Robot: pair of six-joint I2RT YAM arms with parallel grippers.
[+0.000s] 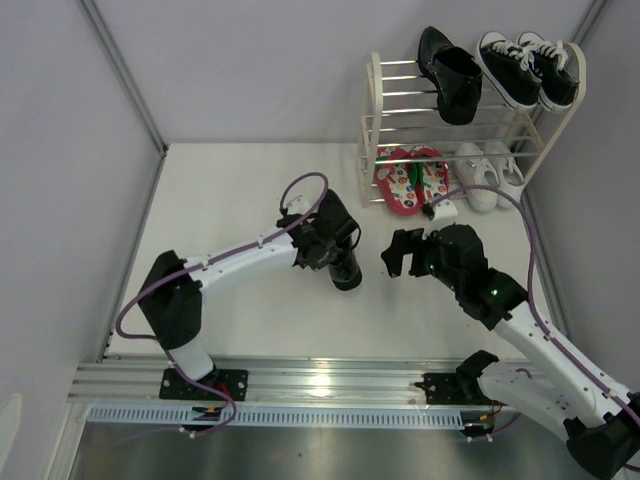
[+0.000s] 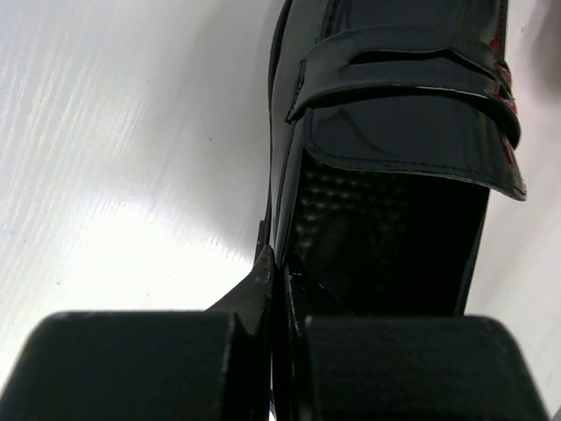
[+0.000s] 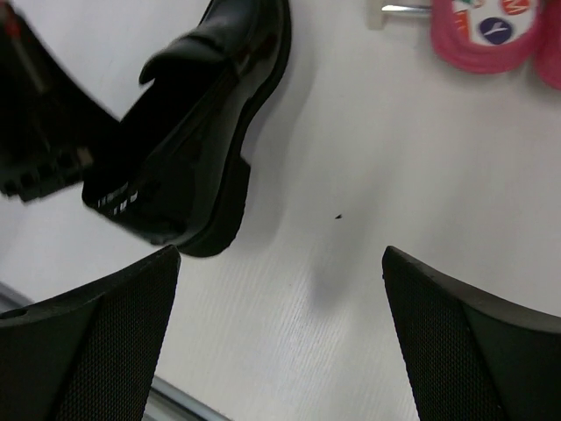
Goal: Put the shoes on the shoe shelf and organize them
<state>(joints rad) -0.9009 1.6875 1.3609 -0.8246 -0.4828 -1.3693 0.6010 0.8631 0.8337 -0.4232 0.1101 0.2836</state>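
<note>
1. Left gripper (image 2: 273,276) clamps the side wall of a glossy black loafer (image 2: 394,132). One finger sits inside the shoe's opening and the other presses the outside of the leather, so the two nearly meet.
2. The loafer sits in that grip near the middle of the bench (image 1: 230,190), a little toward the near edge, with its strap and toe pointing away from the wrist. Whether its sole rests on the white top or rides just above it cannot be told.
3. Right gripper (image 3: 280,254) hovers just to the right of the loafer, fingers spread wide apart and holding nothing. Only bare bench top lies between them. The shoe's heel shows at the upper left of the right wrist view.
4. The shelf (image 1: 372,110) stands in the far right corner, apart from the held shoe.
5. On its upper tier the second loafer (image 1: 450,75) lies at the left, beside a pair of black sneakers (image 1: 530,70) with white laces at the right.
6. On its lower tier red flip-flops (image 1: 410,180) sit at the left and white sneakers (image 1: 485,172) at the right, their ends jutting toward the near edge. One flip-flop's pink edge shows at the top right of the right wrist view.
</note>
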